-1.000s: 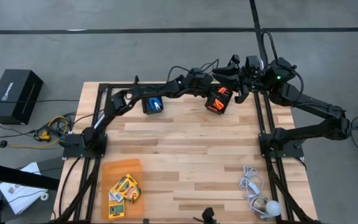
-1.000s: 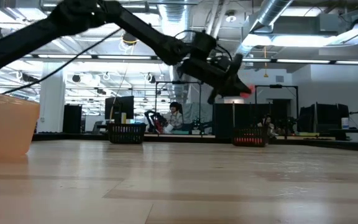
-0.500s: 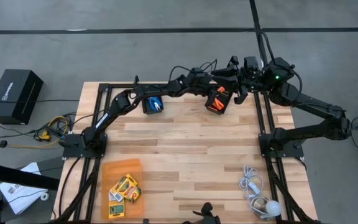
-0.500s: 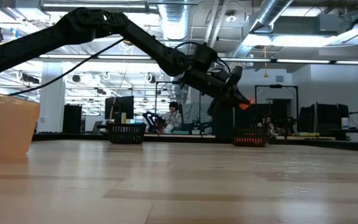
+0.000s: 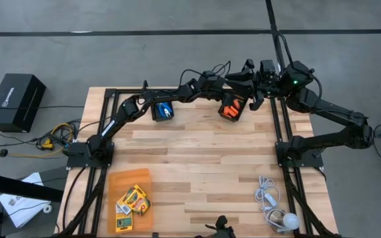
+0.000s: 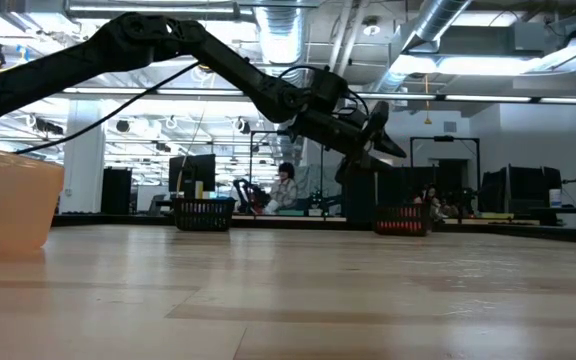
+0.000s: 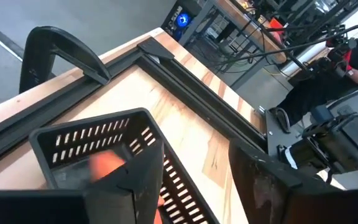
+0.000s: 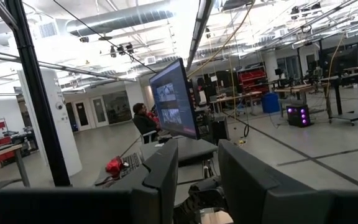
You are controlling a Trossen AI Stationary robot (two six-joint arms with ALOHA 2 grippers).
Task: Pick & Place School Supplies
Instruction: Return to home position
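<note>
Orange pieces (image 5: 229, 111) lie in the bin (image 5: 243, 112), the left tool (image 6: 386, 150) hangs open and empty, and the crayon boxes (image 5: 132, 200) may be left.

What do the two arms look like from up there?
Both the left arm and right arm are matte black, slender jointed links with loose black cables. A green light glows on the right arm. Jaws are flat, dark slabs.

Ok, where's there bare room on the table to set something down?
The table is bare in its middle, from the tray and cord at the near edge to the bins. The far edge is crowded: left bin, right bin with the left gripper over it, and the right arm folded at that corner.
</note>
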